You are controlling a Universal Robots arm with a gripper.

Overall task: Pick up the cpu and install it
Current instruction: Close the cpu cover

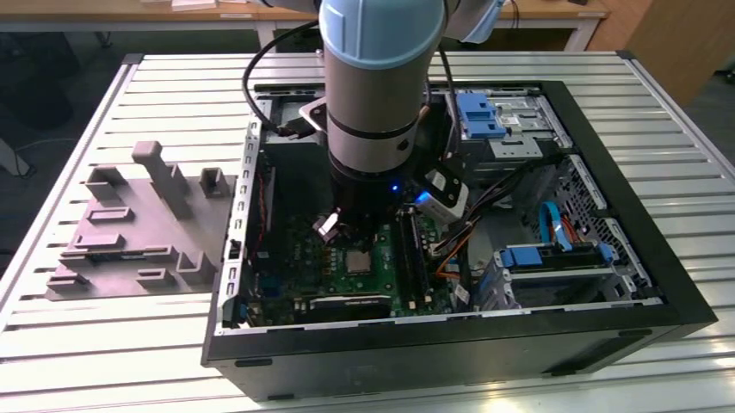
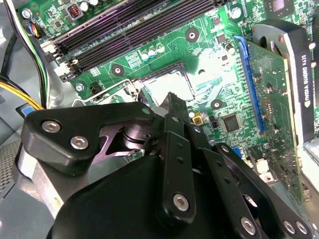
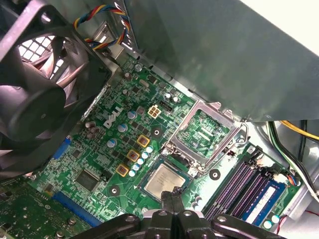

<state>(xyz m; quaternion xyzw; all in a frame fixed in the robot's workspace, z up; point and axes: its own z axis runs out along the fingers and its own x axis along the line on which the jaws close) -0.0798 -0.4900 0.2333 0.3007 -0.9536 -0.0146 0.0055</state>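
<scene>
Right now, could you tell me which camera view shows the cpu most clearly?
The first wrist view: the cpu lies flat in its socket, its pale top mostly unobstructed. In the second wrist view the gripper linkage covers part of the cpu. In the exterior view it is a small square beneath the arm.

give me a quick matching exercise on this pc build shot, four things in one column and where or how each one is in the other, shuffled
Things:
1. cpu
2. socket bracket
3. grey moulded tray
4. case fan

Places or states:
A. outside the computer case, on the slatted table at the exterior view's left
B. lying flat in the motherboard socket, just ahead of the gripper
C. black, round-bladed, mounted at the edge of the motherboard
D. swung open, a metal frame standing beside the socket

Pairs: 1-B, 2-D, 3-A, 4-C
</scene>
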